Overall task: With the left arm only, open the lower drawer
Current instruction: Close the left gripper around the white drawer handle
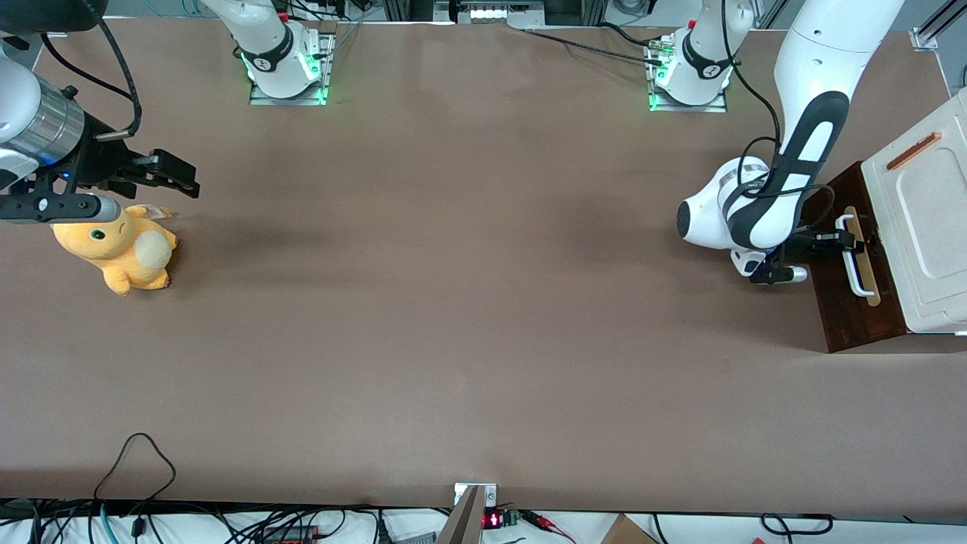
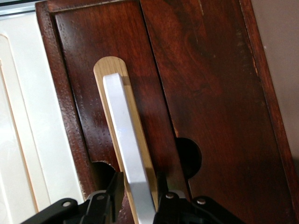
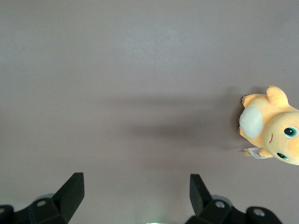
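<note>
The brown table (image 1: 453, 302) fills most of the front view. At the working arm's end of it stands a cream-white cabinet (image 1: 925, 227) with a small orange-brown strip on its top. The left arm (image 1: 801, 113), white with black oval inlays and a black cable, bends down in front of that cabinet. The lower drawer (image 1: 846, 310) shows as a dark brown wooden front jutting out from under the cabinet top toward the parked arm's end. On it runs a pale wood strip (image 2: 105, 70) carrying a white bar handle (image 1: 857, 272). The gripper (image 1: 852, 242) sits right at the handle, at the end of the bar farther from the front camera. In the left wrist view its 2 black fingers (image 2: 105, 200) stand 1 on each side of the bar, still a little open around it. A yellow plush toy (image 1: 121, 249) lies at the parked arm's end of the table.
</note>
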`<move>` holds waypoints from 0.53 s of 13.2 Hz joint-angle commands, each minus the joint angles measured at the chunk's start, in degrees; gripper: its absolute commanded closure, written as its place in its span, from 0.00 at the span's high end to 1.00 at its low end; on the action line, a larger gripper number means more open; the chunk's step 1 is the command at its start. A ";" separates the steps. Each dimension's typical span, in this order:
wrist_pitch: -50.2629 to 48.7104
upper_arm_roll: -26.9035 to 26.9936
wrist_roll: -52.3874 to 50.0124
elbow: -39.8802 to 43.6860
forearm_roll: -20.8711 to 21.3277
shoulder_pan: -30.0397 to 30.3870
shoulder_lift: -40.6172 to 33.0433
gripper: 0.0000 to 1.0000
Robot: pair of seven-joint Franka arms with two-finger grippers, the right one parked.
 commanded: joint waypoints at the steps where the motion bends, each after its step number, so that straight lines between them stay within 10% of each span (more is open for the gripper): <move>1: 0.27 0.71 -0.93 -0.54 1.66 -0.55 -0.04 0.21; 7: 0.35 0.62 -1.55 -0.28 1.57 -1.78 -0.39 0.00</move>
